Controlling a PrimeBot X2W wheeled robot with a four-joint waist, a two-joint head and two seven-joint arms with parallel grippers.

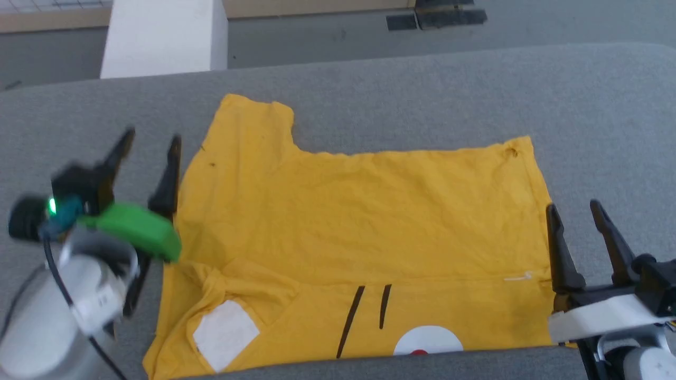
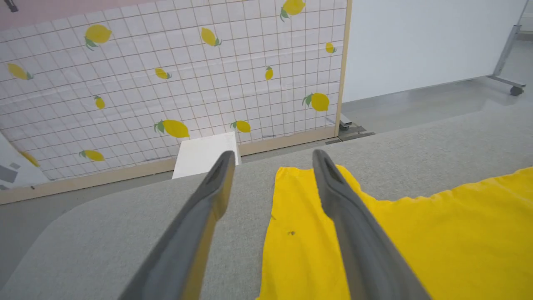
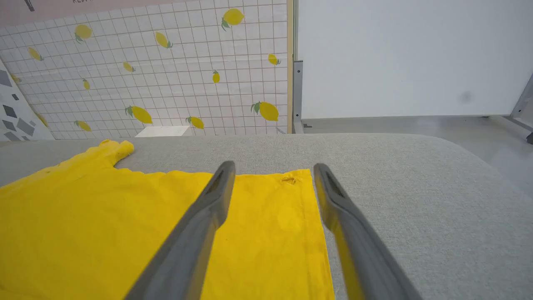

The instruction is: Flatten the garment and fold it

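Nearest the head camera, two pale forearms are rising from the lower corners, each ending in a pair of long dark fingers. Left gripper (image 1: 152, 136) is hanging beside the left edge of the garment (image 1: 359, 221), its fingers spread apart and grasping nothing; a green fitting (image 1: 134, 229) is sitting on its wrist. In the left wrist view this gripper (image 2: 272, 154) is pointing along the cloth's edge, one finger appearing over the grey padded surface (image 2: 125, 221) and the other over the yellow garment (image 2: 416, 233). Right gripper (image 1: 572, 206) is standing at the garment's right edge, likewise released and empty; its fingers are clear of the cloth. In the right wrist view its fingers (image 3: 195, 233) are straddling the cloth's right hem, with the garment (image 3: 83, 208) stretching away to that view's left. Bright yellow and mostly flat, the garment is lying spread across the grey padded surface (image 1: 422, 89), one sleeve (image 1: 253, 121) reaching toward the far side. Most of it is showing plain yellow; along the near strip a white patch (image 1: 226, 332), two black strokes (image 1: 364, 311) and a white circle with a red dot (image 1: 428, 340) are showing. Beyond the surface a white block (image 1: 163, 37) is standing on the floor, and a tiled panel printed with lemons (image 2: 166, 83) is forming the background.
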